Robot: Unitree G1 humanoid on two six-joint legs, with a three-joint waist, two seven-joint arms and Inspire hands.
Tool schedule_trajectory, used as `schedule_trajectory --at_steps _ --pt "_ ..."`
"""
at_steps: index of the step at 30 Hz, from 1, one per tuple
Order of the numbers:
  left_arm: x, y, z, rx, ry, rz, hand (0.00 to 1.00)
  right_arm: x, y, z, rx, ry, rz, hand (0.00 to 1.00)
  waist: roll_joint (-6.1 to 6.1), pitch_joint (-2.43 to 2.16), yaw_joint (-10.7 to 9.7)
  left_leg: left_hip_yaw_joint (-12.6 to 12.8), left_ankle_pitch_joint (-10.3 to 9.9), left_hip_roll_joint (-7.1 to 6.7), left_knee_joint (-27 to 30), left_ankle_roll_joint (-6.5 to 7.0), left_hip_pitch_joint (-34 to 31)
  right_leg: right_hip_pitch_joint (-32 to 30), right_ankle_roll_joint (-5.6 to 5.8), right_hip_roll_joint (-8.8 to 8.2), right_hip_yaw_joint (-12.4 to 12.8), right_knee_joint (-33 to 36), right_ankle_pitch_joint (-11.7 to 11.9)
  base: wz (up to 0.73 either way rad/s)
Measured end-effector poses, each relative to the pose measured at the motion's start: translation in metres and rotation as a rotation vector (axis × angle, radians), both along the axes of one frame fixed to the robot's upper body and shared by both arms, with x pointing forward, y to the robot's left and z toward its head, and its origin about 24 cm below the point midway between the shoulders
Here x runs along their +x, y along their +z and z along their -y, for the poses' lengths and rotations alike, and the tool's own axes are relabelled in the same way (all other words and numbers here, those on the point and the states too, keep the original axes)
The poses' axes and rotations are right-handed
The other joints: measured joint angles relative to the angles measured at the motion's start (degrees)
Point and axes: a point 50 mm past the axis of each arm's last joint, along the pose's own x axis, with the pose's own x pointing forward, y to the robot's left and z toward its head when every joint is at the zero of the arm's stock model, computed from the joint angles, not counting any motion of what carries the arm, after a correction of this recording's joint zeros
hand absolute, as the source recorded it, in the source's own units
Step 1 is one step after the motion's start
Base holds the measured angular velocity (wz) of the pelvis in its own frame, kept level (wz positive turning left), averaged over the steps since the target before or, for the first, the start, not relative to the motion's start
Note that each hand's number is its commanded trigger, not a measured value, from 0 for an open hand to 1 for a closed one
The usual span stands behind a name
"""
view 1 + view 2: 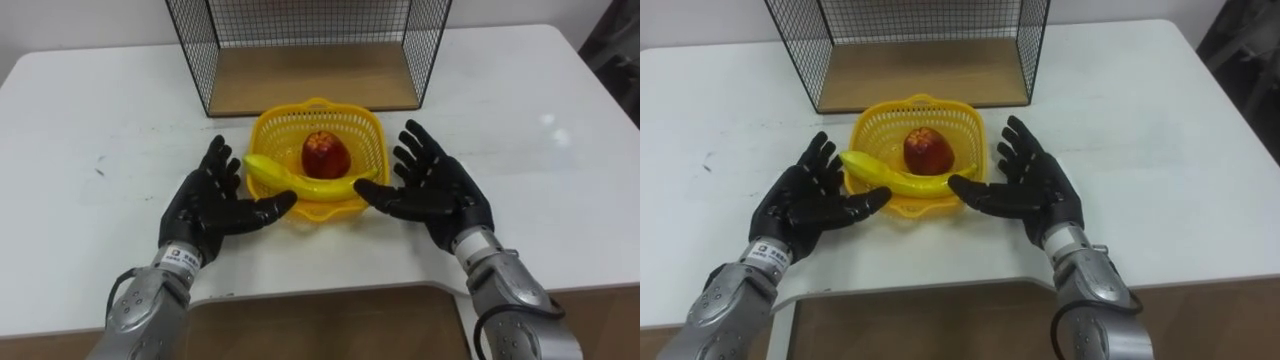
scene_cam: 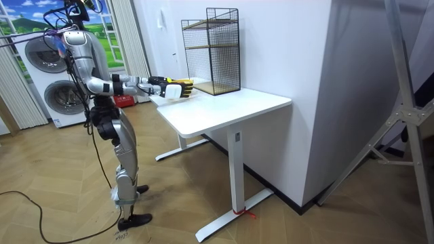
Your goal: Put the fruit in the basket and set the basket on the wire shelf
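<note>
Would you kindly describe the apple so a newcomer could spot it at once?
On the white table, in front of the wire shelf, sits a yellow basket. Inside it the apple is the round red fruit, behind the long yellow banana.

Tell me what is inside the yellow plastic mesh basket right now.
A red apple sits in the middle of the yellow plastic mesh basket, and a yellow banana lies across its front rim. The basket floor under the fruit is covered, so anything beneath cannot be seen.

White table point(image 2: 217, 108) on wood floor point(image 2: 54, 169), washing machines point(image 2: 55, 103) behind.
</note>
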Motion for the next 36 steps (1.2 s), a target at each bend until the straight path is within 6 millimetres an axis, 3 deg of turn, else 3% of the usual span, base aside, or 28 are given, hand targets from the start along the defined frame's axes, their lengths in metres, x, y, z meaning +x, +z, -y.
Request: schedule_trajectory --at_steps 36 --pt "0.003 0.001 0.005 -0.014 -0.014 0.0 0.0 -0.002 -0.004 -0.016 0.002 0.107 -0.016 0.0 -0.24 -0.01 0.1 0.0 0.0 -0.02 0.0 0.0 0.2 0.1 0.01 -0.02 0.1 0.1 0.0 0.0"
